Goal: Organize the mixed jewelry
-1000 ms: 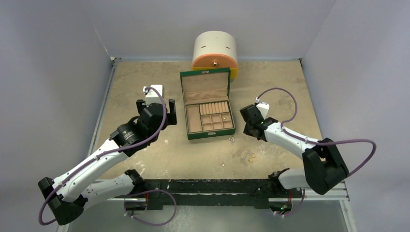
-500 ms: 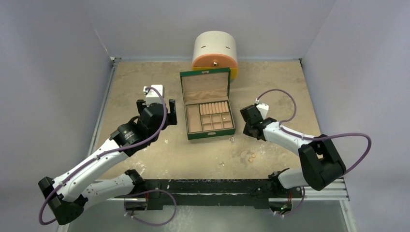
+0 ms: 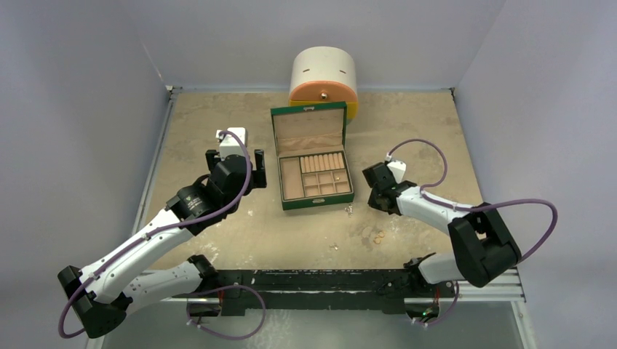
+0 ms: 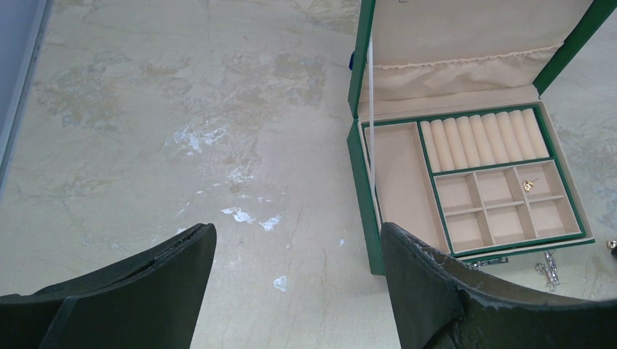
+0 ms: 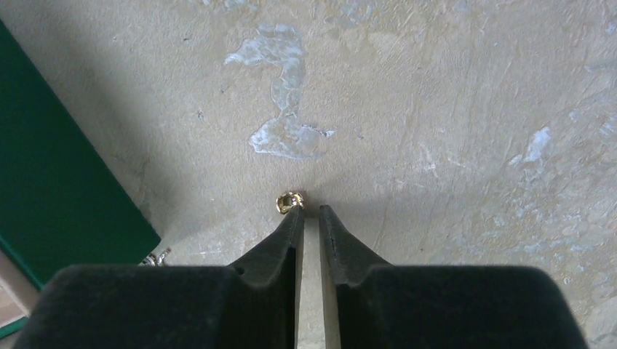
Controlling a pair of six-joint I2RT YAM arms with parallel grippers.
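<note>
Fingers of left gripper (image 4: 298, 233) are spread wide and empty, hovering over the bare worktop (image 3: 291, 233) left of centre. Plenty of free room toward the left edge. Green box (image 3: 316, 205) sits just to its right, mid-worktop, lid up. White-and-orange drum (image 3: 324, 73) stands behind it at the far edge.

Left wrist view shows a gold piece (image 4: 532, 185) in the far right small compartment; from above it is only a speck. A silvery piece (image 3: 349, 211) lies on the worktop just off the box's near right corner. A tiny bit (image 3: 334, 247) and the gold rings (image 3: 378, 235) lie nearer the near edge, well apart from the box; only the top view shows these two.

Right gripper (image 5: 311, 212) is down at the worktop right of the box, with open surface beyond it toward the right edge. Its fingers are almost closed, a thin slit between them and nothing in it. Right wrist view shows a gold bead (image 5: 289, 201) touching the outside of one tip, not gripped.
</note>
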